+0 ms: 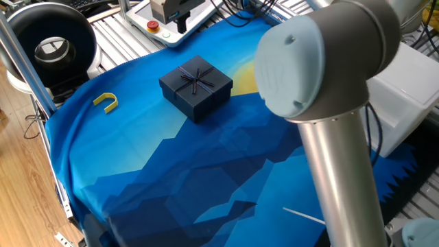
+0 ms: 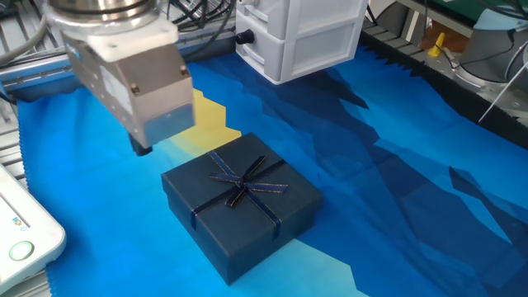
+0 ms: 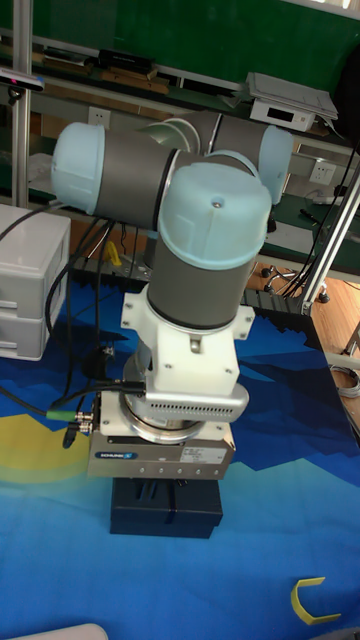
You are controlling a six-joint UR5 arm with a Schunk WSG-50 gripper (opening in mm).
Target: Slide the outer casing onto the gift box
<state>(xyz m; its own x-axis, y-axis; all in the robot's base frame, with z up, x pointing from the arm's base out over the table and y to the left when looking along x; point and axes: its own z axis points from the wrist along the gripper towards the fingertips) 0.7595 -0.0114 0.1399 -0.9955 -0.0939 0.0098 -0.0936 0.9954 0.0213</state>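
Our fingers (image 3: 160, 490) are mostly hidden: only dark tips show under the gripper body in the tall fixed view, but they stand nearly closed and hold nothing. In the other fixed view the gripper's metal housing (image 2: 136, 78) hangs above the table (image 2: 396, 206), up and to the left of the outer casing (image 2: 241, 202), not touching it.

The outer casing sits flat on the blue cloth, ribbon cross and bow on top, with a white drawer unit (image 2: 301, 33) well behind it. In one fixed view it rests near the far side of the cloth, and a yellow U-shaped piece (image 1: 105, 101) lies apart to its left. We see no separate gift box anywhere; it may already be inside the casing, but the pictures cannot settle that.

What worries us is the descent. If we come down off-centre, a fingertip could catch the bow or the casing's edge and skew it. Because the arm (image 1: 329, 96) blocks much of one fixed view, misalignment would be hard to spot.
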